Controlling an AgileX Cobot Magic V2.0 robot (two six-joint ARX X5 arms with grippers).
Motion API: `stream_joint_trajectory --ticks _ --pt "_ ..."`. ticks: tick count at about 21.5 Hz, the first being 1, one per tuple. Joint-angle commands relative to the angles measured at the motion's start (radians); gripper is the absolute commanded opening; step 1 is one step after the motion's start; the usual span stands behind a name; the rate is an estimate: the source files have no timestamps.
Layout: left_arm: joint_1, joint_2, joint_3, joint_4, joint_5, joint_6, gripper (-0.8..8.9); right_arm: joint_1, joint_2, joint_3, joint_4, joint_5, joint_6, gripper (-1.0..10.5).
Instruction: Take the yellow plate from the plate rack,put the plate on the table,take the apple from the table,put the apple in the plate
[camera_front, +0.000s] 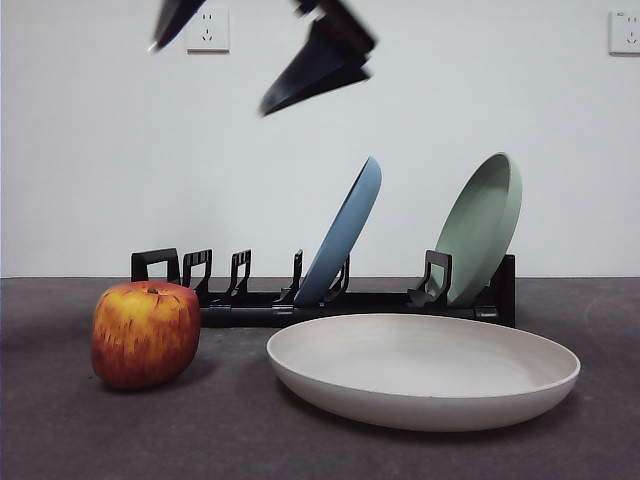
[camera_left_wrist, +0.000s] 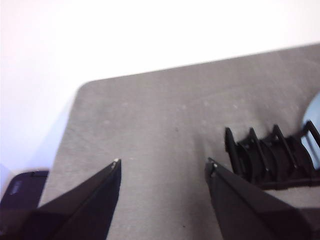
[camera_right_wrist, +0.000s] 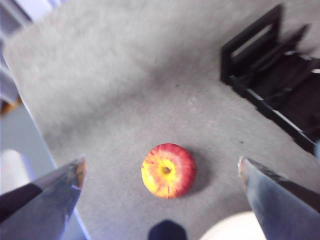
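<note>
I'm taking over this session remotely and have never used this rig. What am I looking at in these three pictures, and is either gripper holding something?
This is a two-armed robot at a dark grey table; each arm ends in a gripper of two black jaws.

The front view looks level across the table. The cream yellow plate lies flat on it, the apple stands beside it, untouched. Behind them the plate rack holds a blue plate and a pale green plate.

The other two pictures come from wrist cameras. The right gripper hangs open above the apple, holding nothing. The left gripper is open and empty too, over bare table by the rack's end.

The black shapes high in the front view are gripper jaws.
</note>
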Motion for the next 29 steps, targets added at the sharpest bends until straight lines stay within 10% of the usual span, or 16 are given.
stream_joint_trajectory --ticks 1,15,20,29 --pt "0.016 -0.051 -0.005 -0.006 -0.001 -0.006 2.83 0.027 0.101 0.038 0.006 0.011 -0.035 5.2" --pt "0.015 -0.13 -0.005 -0.121 -0.001 -0.006 2.83 0.081 0.456 0.066 0.121 0.074 -0.124 4.9" --pt "0.015 -0.13 -0.005 -0.125 0.0 -0.005 2.83 0.09 0.479 0.066 0.125 0.089 -0.121 -0.2" --pt "0.015 -0.115 -0.005 -0.103 0.007 -0.003 2.83 0.069 0.212 0.069 0.043 0.168 -0.128 -0.1"
